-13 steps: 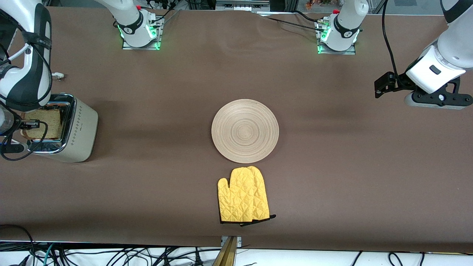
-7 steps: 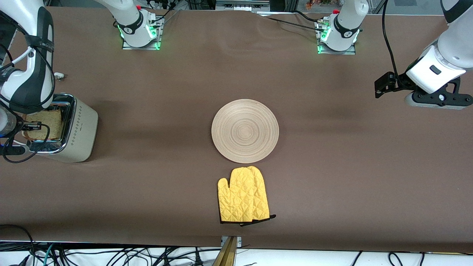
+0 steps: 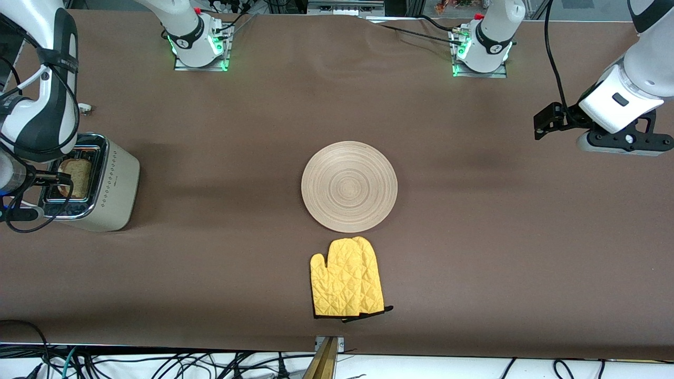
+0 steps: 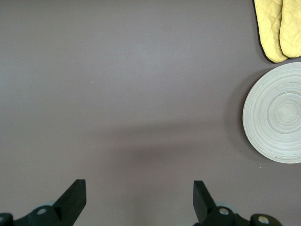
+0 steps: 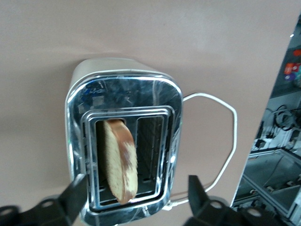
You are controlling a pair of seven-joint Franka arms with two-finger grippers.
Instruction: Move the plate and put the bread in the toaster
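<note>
Bread is sitting tilted in one toaster slot at the tabletop's right-arm end, right pincer hanging wide above it. Plate is lying mid-tabletop, mitt just beside its 6 o'clock rim. Left pincer is waiting wide over bare tabletop.

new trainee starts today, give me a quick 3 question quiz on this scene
1. True or false: the bread stands in a slot of the toaster.
2. What lies nearer to the front camera than the plate: A) yellow oven mitt B) toaster C) nothing?
3. How do the fingers of the right gripper and the left gripper stand?

Key
1. True; it leans in one slot, its top edge showing.
2. A.
3. Both open: the right over the toaster, holding nothing; the left waits over bare table toward its own end.
</note>
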